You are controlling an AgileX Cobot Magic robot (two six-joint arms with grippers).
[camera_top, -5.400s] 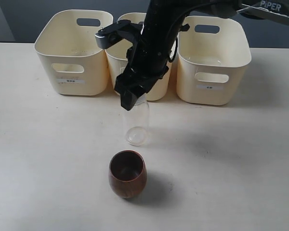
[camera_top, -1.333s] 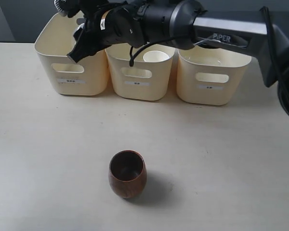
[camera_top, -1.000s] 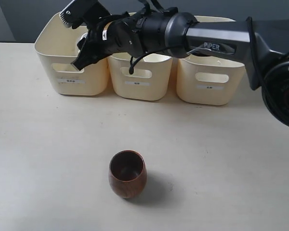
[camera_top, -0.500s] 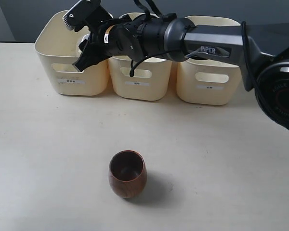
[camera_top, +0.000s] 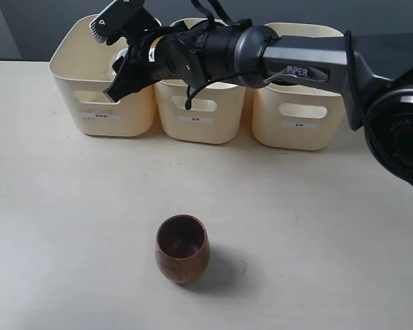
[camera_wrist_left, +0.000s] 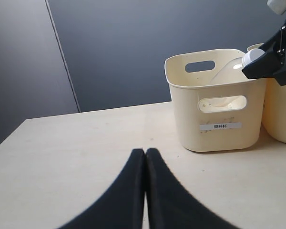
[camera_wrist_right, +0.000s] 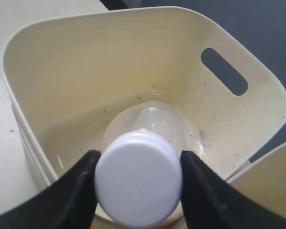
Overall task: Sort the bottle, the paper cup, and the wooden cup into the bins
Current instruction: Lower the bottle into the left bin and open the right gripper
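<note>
While our right gripper (camera_wrist_right: pixel 137 179) pinches the white cap of the bottle (camera_wrist_right: pixel 143 143) between its two dark fingers (camera_wrist_right: pixel 78 186), the clear body hangs down inside the leftmost bin (camera_wrist_right: pixel 33 52), its base close to the speckled floor; whether it touches, we cannot tell. In the exterior view our right gripper (camera_top: pixel 124 65) sits over that bin's (camera_top: pixel 72 69) right-hand side, the wrist tipped down and to the left. Behind it our right arm (camera_top: pixel 289 58) stretches nearly level across the tops of the middle bin (camera_top: pixel 196 117) and the right bin (camera_top: pixel 303 117), coming in from the right edge.

Our left gripper (camera_wrist_left: pixel 145 155) is pressed together, its two black fingers (camera_wrist_left: pixel 128 191) meeting in a thin seam with nothing between them. It lies low above the pale table (camera_wrist_left: pixel 62 157), pointing toward the leftmost bin (camera_wrist_left: pixel 214 124), well apart from it.

Out in front of the bins, the wooden cup (camera_top: pixel 182 247) stands upright on the table (camera_top: pixel 330 240), alone and well clear of both grippers. We cannot make out the paper cup behind the arm.
</note>
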